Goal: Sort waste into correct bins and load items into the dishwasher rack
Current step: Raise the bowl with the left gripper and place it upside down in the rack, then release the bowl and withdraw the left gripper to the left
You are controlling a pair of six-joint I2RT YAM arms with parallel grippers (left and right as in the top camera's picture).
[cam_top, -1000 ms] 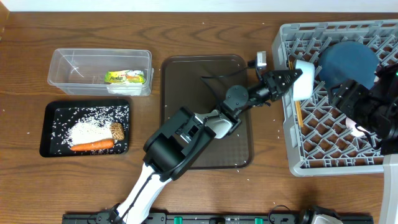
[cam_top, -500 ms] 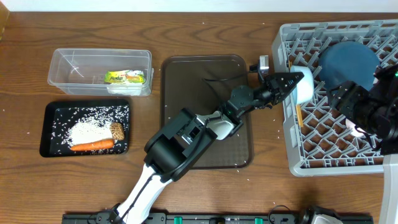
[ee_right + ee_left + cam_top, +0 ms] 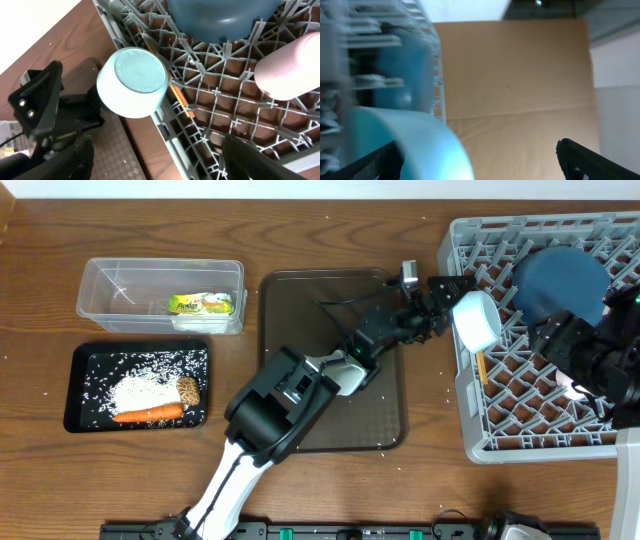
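Observation:
The light-blue cup [image 3: 478, 320] lies tipped, bottom inward [image 3: 135, 82], on the left edge of the grey dishwasher rack [image 3: 470, 420]. My left gripper [image 3: 440, 292] stands open just left of it; in the left wrist view the cup [image 3: 420, 145] is a blur beside the left finger [image 3: 375, 162]. The dark-blue plate [image 3: 560, 285] leans in the rack's back. The pink cup [image 3: 287, 65] and the chopsticks [image 3: 177, 97] rest on the grid. My right gripper [image 3: 160, 165] hangs open over the rack, holding nothing.
The brown serving tray [image 3: 330, 400] lies under the left arm. A clear tub [image 3: 110, 290] at the back left holds the green-yellow wrapper [image 3: 200, 304]. The black tray [image 3: 80, 370] holds rice [image 3: 140, 392], the carrot [image 3: 148, 415] and the brown lump [image 3: 187, 390].
My left gripper has opened and let go of the light-blue cup, then drawn back a little to the left. The cup has tipped onto the rack's edge. The right arm has stayed put.

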